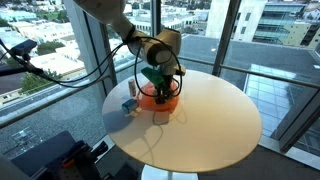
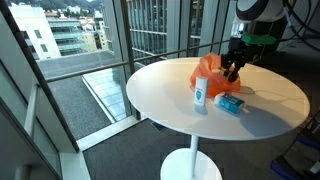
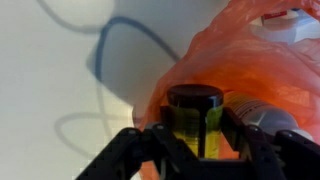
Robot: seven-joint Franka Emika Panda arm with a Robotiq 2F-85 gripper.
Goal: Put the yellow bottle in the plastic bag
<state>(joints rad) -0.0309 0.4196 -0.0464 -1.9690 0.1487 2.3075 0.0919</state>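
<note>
In the wrist view, my gripper is shut on the yellow bottle, which has a black cap. It holds the bottle right at the orange plastic bag, whose folds lie around and behind it. In both exterior views the gripper points down onto the orange bag on the round white table. The fingers and bag hide the bottle there.
A white bottle with a blue label stands next to the bag, and a small blue packet lies beside it. Both show near the table's edge. Glass walls and a railing surround the table.
</note>
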